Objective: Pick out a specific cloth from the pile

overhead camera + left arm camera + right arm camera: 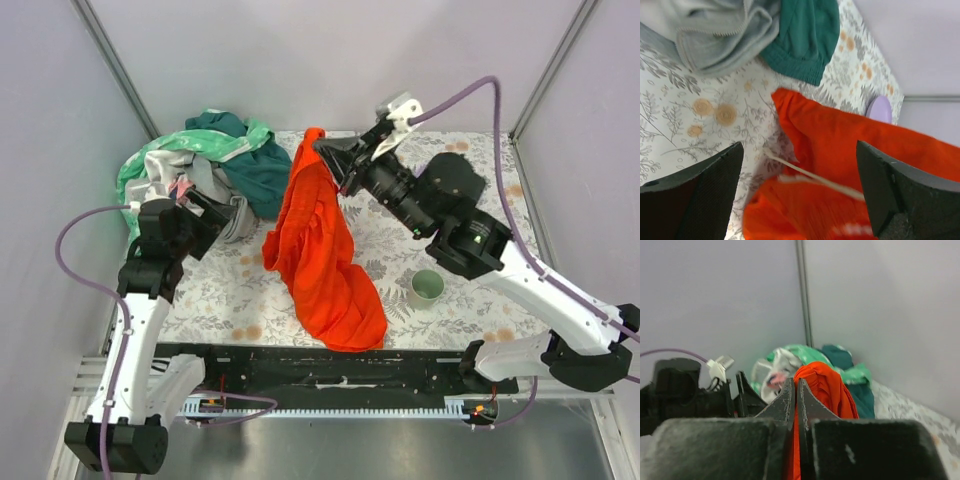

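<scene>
Most cloth (829, 388) left of right gripper (796, 387)

Plain pale lilac walls (330, 60) enclose a floral-patterned table (230, 290) under even light.

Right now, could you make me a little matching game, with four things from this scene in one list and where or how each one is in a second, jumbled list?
Column one:
1. cloth
2. green cup
3. left hand
4. right hand

Column two:
A. open, close beside the pile
B. shut, pinching the cloth's top end
C. hanging from one end, its lower part heaped on the table
D. standing upright, apart from the cloth, near the right arm

Pairs: 1-C, 2-D, 3-A, 4-B.
</scene>
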You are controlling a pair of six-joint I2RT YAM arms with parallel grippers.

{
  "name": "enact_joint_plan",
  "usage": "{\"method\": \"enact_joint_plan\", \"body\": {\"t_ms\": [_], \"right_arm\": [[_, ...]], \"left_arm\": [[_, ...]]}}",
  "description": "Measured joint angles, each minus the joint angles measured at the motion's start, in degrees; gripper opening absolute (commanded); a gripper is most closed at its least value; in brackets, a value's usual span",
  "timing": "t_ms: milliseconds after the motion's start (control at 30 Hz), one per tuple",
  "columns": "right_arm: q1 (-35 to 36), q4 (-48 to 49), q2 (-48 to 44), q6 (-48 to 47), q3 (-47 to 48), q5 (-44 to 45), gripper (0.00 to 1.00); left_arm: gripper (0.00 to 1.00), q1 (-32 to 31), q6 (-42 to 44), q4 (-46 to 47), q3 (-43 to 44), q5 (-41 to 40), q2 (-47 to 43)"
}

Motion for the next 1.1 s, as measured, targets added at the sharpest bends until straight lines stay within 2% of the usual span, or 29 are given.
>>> {"method": "enact_joint_plan", "body": {"t_ms": [100, 267, 400, 467, 500, 533, 567, 600, 767, 967, 1100], "right_arm": [[-0.04, -0.20, -1.70, 2.80, -8.17, 3.85, 0.00], [-0.09, 4.37, -10.54, 13.40, -35.93, 6.47, 0.00], [-0.09, 7.30, -10.01, 25.16, -52.39, 8.79, 0.00], [-0.15, 7.23, -5.70, 28.98, -56.19, 8.20, 0.11], [-0.15, 6.62, -3.26, 30.27, -56.72, 7.43, 0.20], [-0.15, 5.22, -0.46, 31.45, -56.68, 6.73, 0.36], [-0.15, 3.93, 0.90, 32.06, -56.41, 6.32, 0.95], [-0.13, 1.81, 1.44, 32.35, -55.82, 6.21, 0.98], [-0.09, -9.90, -0.83, 30.40, -44.87, 8.00, 0.98], [-0.74, -15.56, -7.69, 28.89, -32.65, 16.26, 0.98], [-7.41, -19.15, -10.56, 28.83, -29.68, 19.71, 0.98]], "left_arm": [[0.96, -3.30, -0.02, 0.74, -1.42, -0.26, 1.03], [0.96, -5.99, 0.02, 1.79, -2.19, -1.38, 1.66], [0.96, -6.25, 0.13, 2.51, -2.19, -2.12, 3.15], [0.96, -6.45, 0.44, 2.67, -2.19, -2.21, 3.72], [0.96, -6.56, 0.61, 2.73, -2.19, -2.25, 3.89], [0.96, -6.71, 0.72, 2.75, -2.19, -2.38, 4.00], [0.97, -6.75, 0.90, 2.78, -2.19, -2.43, 4.07], [0.96, -6.82, 1.05, 2.82, -2.19, -2.43, 4.11], [0.97, -7.06, 1.97, 2.93, -2.19, -2.40, 4.17], [0.97, -7.10, 3.65, 2.58, -2.14, -3.08, 4.22], [0.97, -7.10, 4.76, 1.99, -2.01, -3.54, 4.22]]}}
